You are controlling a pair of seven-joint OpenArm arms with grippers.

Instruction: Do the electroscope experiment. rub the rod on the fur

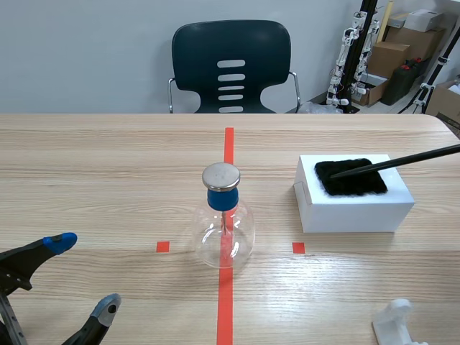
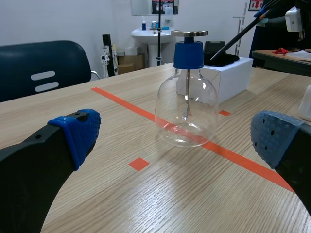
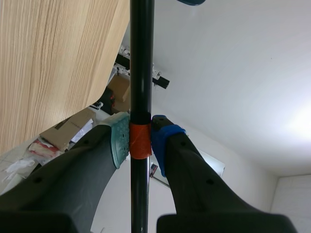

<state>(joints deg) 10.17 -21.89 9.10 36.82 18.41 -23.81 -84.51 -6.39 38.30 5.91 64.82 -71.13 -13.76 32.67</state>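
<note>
A black rod slants in from the right edge, its tip resting on the black fur atop a white box. In the right wrist view my right gripper is shut on the rod at its orange band. The glass flask electroscope, with blue stopper and metal disc, stands mid-table on the red tape line. My left gripper stands open at the near left, holding nothing. The left wrist view shows the electroscope ahead of the left gripper, with the rod and fur beyond.
A white plastic stand sits at the near right corner. A dark chair stands behind the far table edge. Boxes and equipment clutter the back right of the room.
</note>
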